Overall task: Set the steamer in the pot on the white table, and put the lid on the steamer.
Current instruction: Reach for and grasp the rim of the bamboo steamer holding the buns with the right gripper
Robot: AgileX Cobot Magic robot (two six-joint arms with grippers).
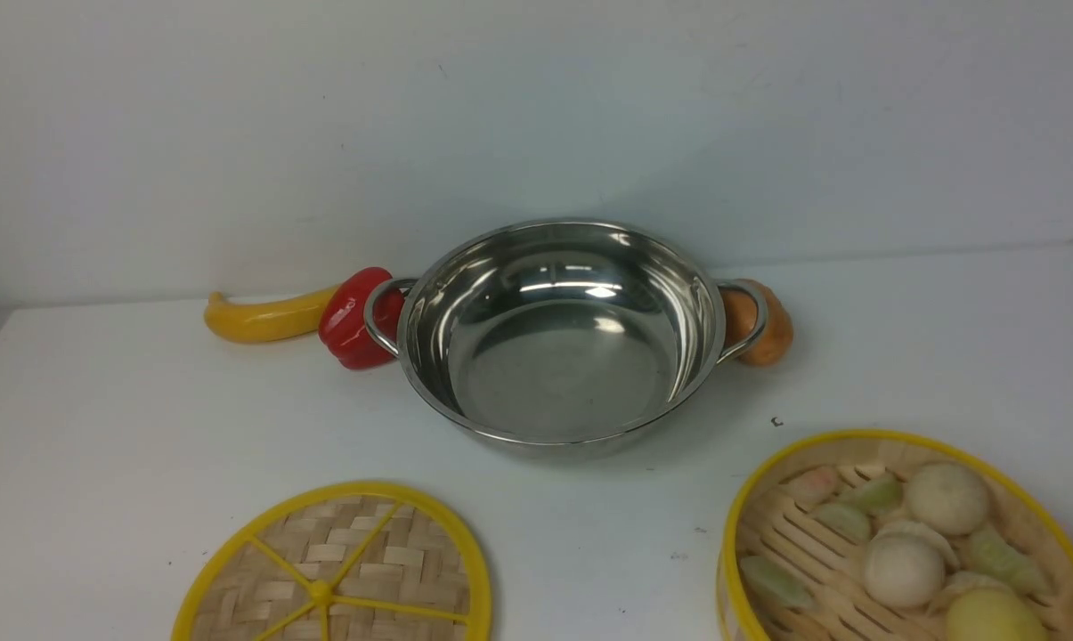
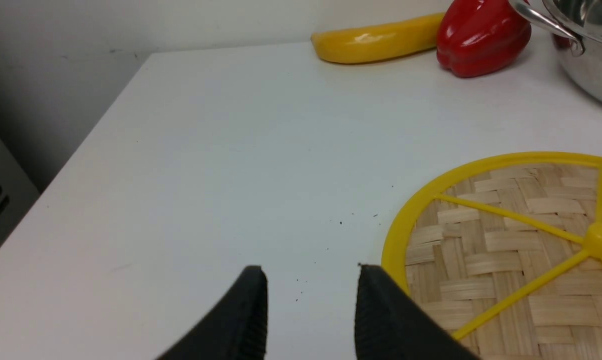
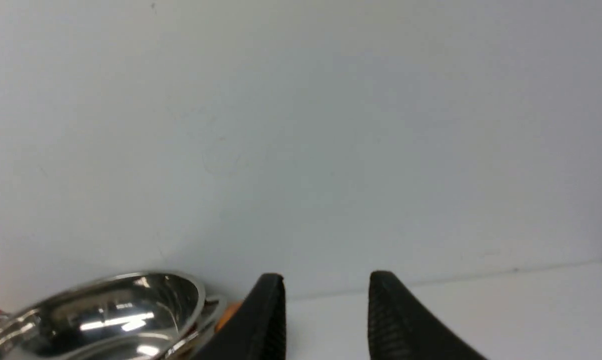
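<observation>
**Inspector:** Position of the steamer [image 1: 772,463]?

**Assessor:** It is found on the table [image 1: 144,427] at the near right, well apart from the pot [image 1: 563,365], which stands empty at the middle. The lid [image 1: 340,570] is laid flat at the near left. Nothing is held. The right gripper [image 3: 326,276] is seen with its fingers parted and empty, aimed at the wall beyond the pot. The left gripper [image 2: 310,272] is likewise parted and empty, over bare table near the lid.

**Inspector:** Recommended handling?

**Assessor:** The steamer is judged due first. Its wall should be pinched at the rim and the basket kept level, so that the buns [image 1: 946,499] are not spilled. It should be centred before lowering, since little clearance is expected in the pot.

**Inspector:** Limits of view?

**Assessor:** Steamer and lid are cut off by the front view's lower edge, and neither arm is shown there. The steamer is absent from both wrist views. An orange item [image 1: 772,334] is half hidden behind the pot and is not identified.
</observation>
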